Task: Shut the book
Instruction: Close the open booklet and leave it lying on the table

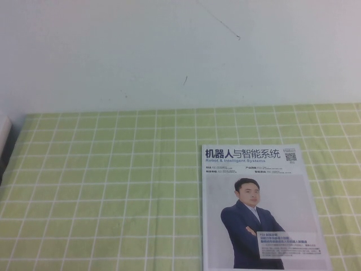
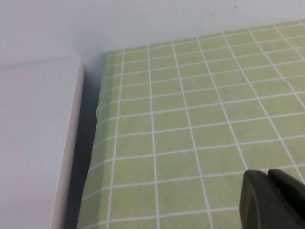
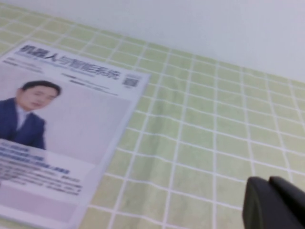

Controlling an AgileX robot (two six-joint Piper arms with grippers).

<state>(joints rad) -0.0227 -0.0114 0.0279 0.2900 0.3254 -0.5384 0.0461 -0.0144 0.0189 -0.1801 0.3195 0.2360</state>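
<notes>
Book (image 1: 264,208) cover, top: title "机器人与智能系统" in bold black, with "Robot & Intelligent Systems" directly beneath it. QR code (image 1: 291,156) at the title's right end. Smaller print on the cover is illegible

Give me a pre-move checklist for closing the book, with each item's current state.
1. Book needs closing: it lies flat with its front cover up and looks already closed. Not ok.
2. Cover free of other things: nothing lies on it. Ok.
3. Book fully on the tablecloth: its near edge runs out of the high view. Cannot tell.
4. Left gripper clear of the book: it is above bare cloth near the white panel at the cloth's edge. Ok.
5. Right gripper clear of the book: it is above cloth beside the book, apart from it. Ok.
</notes>
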